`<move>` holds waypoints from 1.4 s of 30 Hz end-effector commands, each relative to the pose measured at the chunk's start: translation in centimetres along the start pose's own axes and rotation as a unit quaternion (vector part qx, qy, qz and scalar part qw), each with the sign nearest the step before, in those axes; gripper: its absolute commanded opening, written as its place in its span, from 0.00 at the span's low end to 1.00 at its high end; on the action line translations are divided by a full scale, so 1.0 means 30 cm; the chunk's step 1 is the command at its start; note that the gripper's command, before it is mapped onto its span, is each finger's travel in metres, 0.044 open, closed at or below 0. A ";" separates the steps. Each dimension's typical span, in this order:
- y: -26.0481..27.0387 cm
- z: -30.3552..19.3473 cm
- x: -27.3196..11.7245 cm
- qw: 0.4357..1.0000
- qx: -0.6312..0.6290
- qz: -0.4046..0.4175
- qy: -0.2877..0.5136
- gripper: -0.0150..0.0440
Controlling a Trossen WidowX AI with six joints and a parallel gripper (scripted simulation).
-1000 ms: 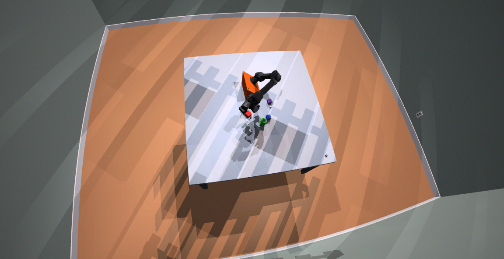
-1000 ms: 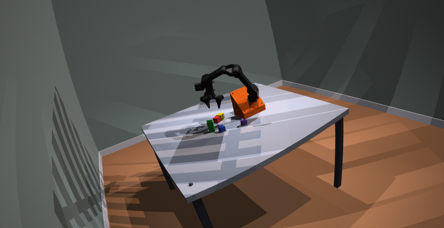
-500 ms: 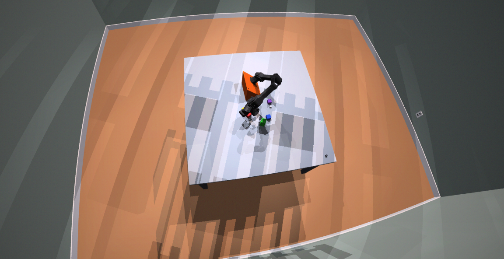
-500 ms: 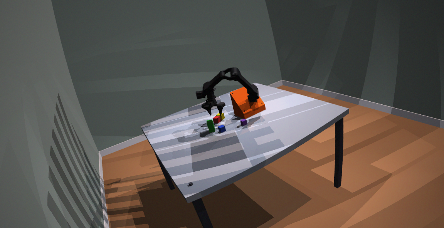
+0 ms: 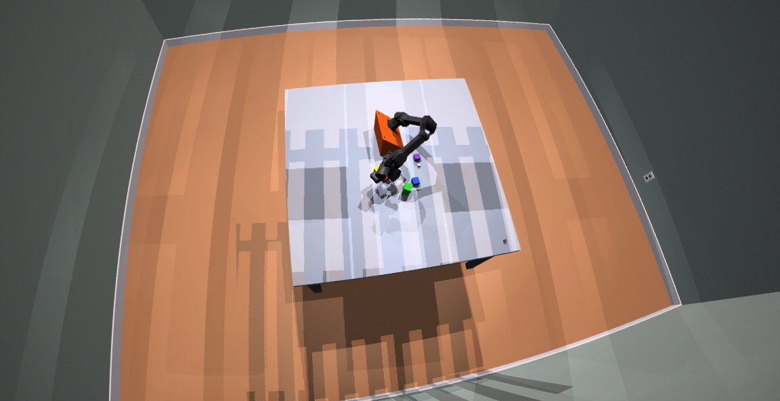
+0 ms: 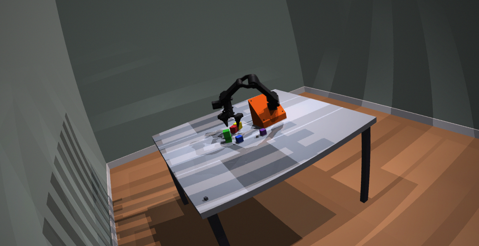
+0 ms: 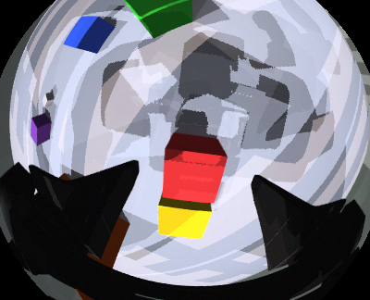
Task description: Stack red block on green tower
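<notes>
The red block lies on the table, right against a yellow block. My gripper is open and empty, pointing down just above the red block. In the wrist view the red block shows between the spread fingertips, about midway. In the top view the arm hides the fingertips and part of the red block. The green tower stands upright a short way from the red block, with nothing on top. Its top is cut off in the wrist view.
The yellow block adjoins the red one. A blue block lies close beside the tower. A purple block lies farther off. The arm stands on an orange base.
</notes>
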State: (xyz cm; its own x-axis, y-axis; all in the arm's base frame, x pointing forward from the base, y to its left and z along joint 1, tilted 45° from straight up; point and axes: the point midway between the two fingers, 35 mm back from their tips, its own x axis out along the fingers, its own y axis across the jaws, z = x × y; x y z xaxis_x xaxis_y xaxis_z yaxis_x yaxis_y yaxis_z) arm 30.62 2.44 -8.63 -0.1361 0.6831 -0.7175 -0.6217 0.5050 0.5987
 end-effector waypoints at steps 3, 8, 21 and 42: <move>0.008 -0.007 0.037 1.000 0.005 0.005 0.001 1.00; 0.010 -0.008 0.064 1.000 0.005 0.005 0.001 1.00; 0.013 -0.010 0.109 1.000 0.005 0.006 0.000 1.00; 0.013 -0.010 0.106 1.000 0.005 0.006 0.000 0.58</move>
State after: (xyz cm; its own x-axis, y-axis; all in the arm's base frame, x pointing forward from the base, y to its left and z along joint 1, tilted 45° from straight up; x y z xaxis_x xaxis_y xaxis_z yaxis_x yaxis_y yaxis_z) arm 29.80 4.61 -10.81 -0.1430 0.6862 -0.7132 -0.6170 0.5016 0.6064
